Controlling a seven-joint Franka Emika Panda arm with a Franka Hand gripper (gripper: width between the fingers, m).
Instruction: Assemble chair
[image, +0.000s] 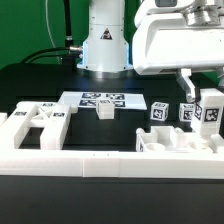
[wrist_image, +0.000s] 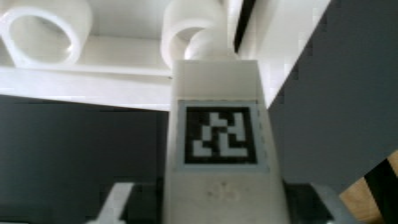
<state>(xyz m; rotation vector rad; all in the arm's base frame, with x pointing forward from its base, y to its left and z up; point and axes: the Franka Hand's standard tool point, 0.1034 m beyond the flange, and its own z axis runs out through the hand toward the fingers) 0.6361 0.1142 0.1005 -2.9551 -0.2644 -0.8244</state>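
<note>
Inventory as I see it on my remote feed, running from the exterior view's left to its right:

1. Slotted panel (image: 35, 125): lies flat on the dark surface (image: 30, 85), just behind the long white border rail (image: 60, 165).
2. Marker board (image: 100, 99): flat, centre.
3. Small cube (image: 105, 111): at the marker board's near edge.
4. Two more small cubes: tags showing, near each other.
5. Holed panel (image: 175, 142) (wrist_image: 71, 45): in front of those cubes.
6. Tool (wrist_image: 217, 205): far right, pinching a leg (image: 210, 108) (wrist_image: 222, 120). The wrist view shows this leg's tag, with the holed panel beyond it.
</note>
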